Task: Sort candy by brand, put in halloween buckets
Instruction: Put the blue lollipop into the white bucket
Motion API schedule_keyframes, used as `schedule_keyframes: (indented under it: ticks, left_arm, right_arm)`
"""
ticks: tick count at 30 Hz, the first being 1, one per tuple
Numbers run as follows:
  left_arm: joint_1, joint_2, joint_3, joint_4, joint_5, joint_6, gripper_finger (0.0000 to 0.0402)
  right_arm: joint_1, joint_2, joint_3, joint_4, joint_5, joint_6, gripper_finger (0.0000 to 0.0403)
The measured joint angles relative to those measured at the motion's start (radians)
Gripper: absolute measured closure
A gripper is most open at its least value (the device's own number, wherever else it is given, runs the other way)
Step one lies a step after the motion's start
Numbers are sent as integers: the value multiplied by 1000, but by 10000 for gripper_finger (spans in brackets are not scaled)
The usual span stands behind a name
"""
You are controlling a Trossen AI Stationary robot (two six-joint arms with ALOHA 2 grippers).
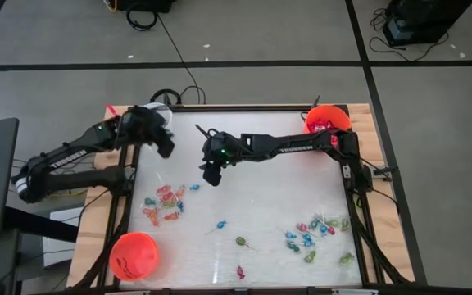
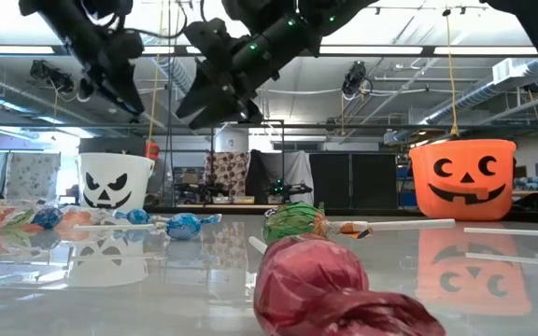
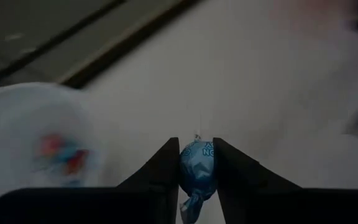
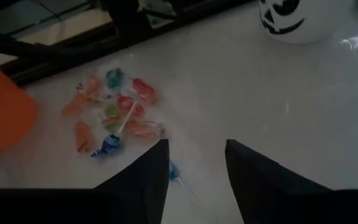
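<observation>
The left gripper (image 3: 196, 163) pinches a blue-wrapped lollipop (image 3: 196, 167), white lettering unreadable, beside the white bucket (image 2: 116, 179); the right gripper (image 4: 196, 163) hangs open above the table, empty

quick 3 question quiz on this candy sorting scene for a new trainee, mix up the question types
1. True or false: the left tool is shut on a blue lollipop.
2. Multiple choice: the left tool is beside which bucket? A) the white bucket B) the orange bucket at the near left corner C) the orange bucket at the far right corner
3. Fill in: the right tool is ____ and holds nothing, over the table.

Key
1. True
2. A
3. Open
</observation>
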Motion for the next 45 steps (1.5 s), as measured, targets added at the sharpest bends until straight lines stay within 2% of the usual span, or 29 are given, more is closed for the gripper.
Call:
schedule_keyframes:
  ticks: [7, 11, 15, 18, 27, 36, 42, 45]
  left_arm:
    - [320, 49, 0, -6, -4, 30, 315]
    - [447, 127, -1, -28, 35, 37, 315]
    - [444, 219, 0, 1, 49, 1, 314]
    - [445, 282, -1, 35, 15, -56, 308]
    - [441, 419, -1, 92, -49, -107, 249]
    - [441, 453, -1, 108, -52, -109, 194]
    - [441, 453, 7, 79, -51, -111, 181]
    - [439, 453, 61, 12, -54, -123, 181]
  right_arm:
    - [-2, 0, 0, -12, -7, -12, 230]
    - [-4, 0, 0, -15, -7, -33, 230]
    - [-12, 0, 0, -28, -13, -42, 230]
    - [-21, 0, 0, -30, -32, -39, 230]
    - [-33, 0, 0, -54, -41, -39, 230]
    - [-33, 0, 0, -64, -40, -43, 230]
    - [-35, 0, 0, -67, -37, -41, 230]
    - [-35, 0, 0, -69, -40, -36, 229]
